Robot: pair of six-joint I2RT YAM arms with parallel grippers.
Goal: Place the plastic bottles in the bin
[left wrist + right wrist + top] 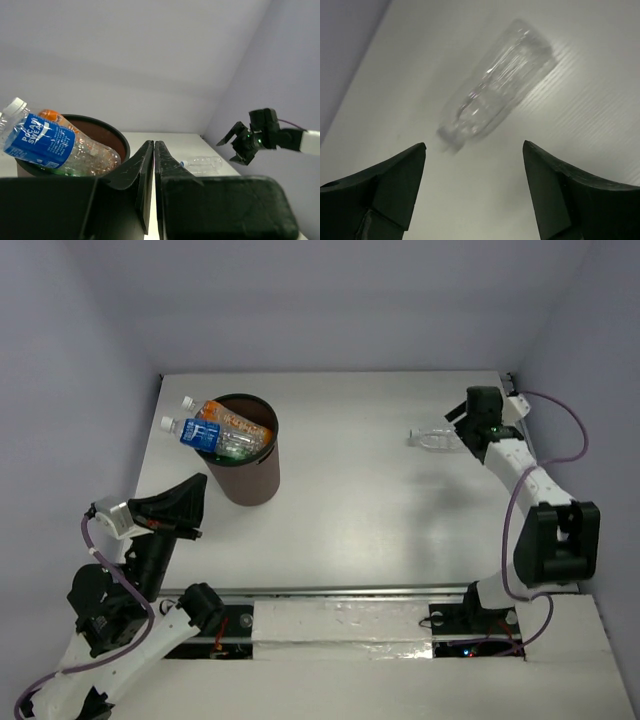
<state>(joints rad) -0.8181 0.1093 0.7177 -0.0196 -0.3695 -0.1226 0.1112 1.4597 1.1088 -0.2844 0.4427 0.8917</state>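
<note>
The dark brown round plastic bin [243,475] stands on the white tabletop [380,520] at the far left; a clear plastic bottle with a blue label [200,433] and an orange plastic bottle with a white cap [222,414] lie heaped in it, their caps poking out over the left rim. The left end effector [153,144] hangs near the bin on its near side, fingers pressed together with nothing between them. Well apart, at the far right, a clear unlabelled plastic bottle [495,100] lies on its side on the tabletop; the right end effector [474,145] hovers just beside it, fingers spread wide, the bottle beyond the fingertips and not between them.
</note>
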